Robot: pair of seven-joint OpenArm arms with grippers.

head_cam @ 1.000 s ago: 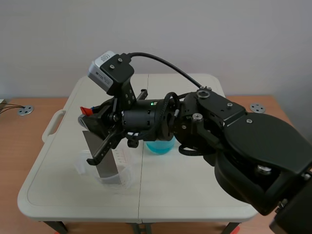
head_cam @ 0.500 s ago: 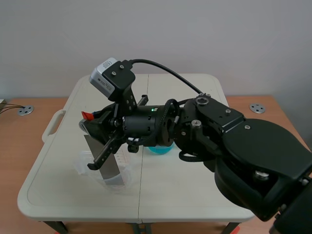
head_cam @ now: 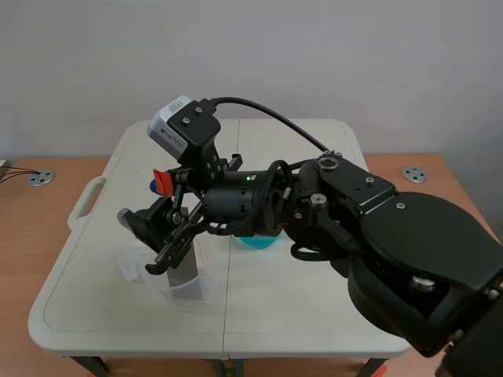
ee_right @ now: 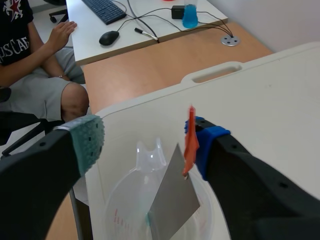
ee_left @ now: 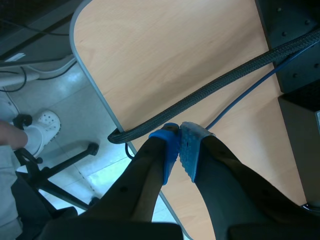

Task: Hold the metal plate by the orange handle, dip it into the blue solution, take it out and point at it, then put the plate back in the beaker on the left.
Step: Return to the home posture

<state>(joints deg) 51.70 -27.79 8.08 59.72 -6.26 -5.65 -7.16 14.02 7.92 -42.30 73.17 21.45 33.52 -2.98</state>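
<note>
The metal plate (ee_right: 172, 200) stands tilted inside the clear beaker (ee_right: 127, 210) on the white table's left part. Its orange handle (ee_right: 190, 137) sticks up and leans against the blue pad of one finger (ee_right: 210, 145) of my right gripper (ee_right: 147, 142). That gripper is open, its fingers wide apart on either side of the beaker. In the scene view the right gripper (head_cam: 145, 206) hangs over the clear beaker (head_cam: 135, 265), with the plate (head_cam: 185, 273) and handle (head_cam: 162, 182) showing. The blue solution (head_cam: 255, 239) is mostly hidden behind the arm. My left gripper (ee_left: 180, 145) is shut on nothing, off the table.
A person (ee_right: 45, 75) sits past the table's left end at a white desk with a keyboard (ee_right: 105, 10) and mouse (ee_right: 109, 38). A thick black cable (ee_left: 200, 97) crosses the wooden surface ahead of the left gripper. The white table's carrying slot (ee_right: 215, 72) lies beyond the beaker.
The right gripper has opened and let go of the orange handle. The plate has stayed in the clear beaker, and one finger has swung down and away from it.
</note>
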